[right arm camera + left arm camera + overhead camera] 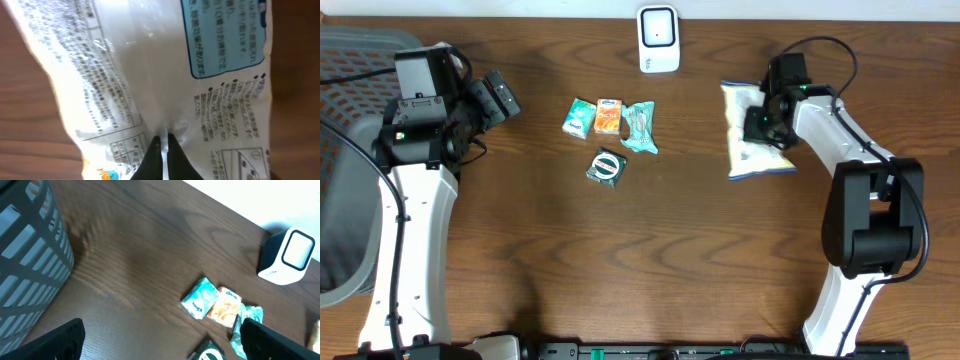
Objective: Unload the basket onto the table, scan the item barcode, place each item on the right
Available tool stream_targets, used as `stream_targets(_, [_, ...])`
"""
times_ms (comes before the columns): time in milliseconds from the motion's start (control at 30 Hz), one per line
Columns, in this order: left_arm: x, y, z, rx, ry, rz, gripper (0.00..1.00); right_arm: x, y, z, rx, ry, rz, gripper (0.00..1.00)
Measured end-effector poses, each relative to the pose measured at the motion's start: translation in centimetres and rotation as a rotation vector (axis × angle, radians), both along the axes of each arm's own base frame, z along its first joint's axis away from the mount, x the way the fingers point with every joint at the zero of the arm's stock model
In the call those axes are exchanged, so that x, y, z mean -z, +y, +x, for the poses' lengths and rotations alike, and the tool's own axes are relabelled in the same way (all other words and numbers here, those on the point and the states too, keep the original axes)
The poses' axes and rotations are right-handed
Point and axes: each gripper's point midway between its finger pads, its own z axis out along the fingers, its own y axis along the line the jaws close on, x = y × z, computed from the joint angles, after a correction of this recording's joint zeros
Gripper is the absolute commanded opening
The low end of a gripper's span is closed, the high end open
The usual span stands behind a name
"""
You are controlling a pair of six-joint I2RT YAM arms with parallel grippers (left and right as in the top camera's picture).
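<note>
The white packet point(752, 135) is lying at the right side of the worktop point(620, 260), printed back facing up, its long axis running from the far edge toward the robot. The right claw point(162, 142) is sitting over it, tips together, pinching the centre seam. The left claw point(498, 98) is hovering spread apart, well away.

Overhead view: straight down on the whole counter point(650, 260). Left wrist view: oblique and farther back, sharing the scanner point(287, 257) and small packets point(200, 300) with overhead. Right wrist view: pressed close against the white bag point(150, 75).
</note>
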Motion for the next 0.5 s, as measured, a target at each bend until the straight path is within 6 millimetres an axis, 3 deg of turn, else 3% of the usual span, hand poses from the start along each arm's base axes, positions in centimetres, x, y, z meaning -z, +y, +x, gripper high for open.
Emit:
stream_targets(133, [0.0, 0.0, 0.0, 0.0, 0.0, 0.0, 0.98, -0.9, 3.6, 1.6, -0.02, -0.07, 0.133, 0.01])
stream_targets(233, [0.0, 0.0, 0.0, 0.0, 0.0, 0.0, 0.98, -1.4, 4.9, 1.4, -0.028, -0.056, 0.16, 0.01])
stream_targets(500, [0.0, 0.0, 0.0, 0.0, 0.0, 0.0, 0.98, -5.8, 4.4, 2.3, -0.038, -0.048, 0.09, 0.01])
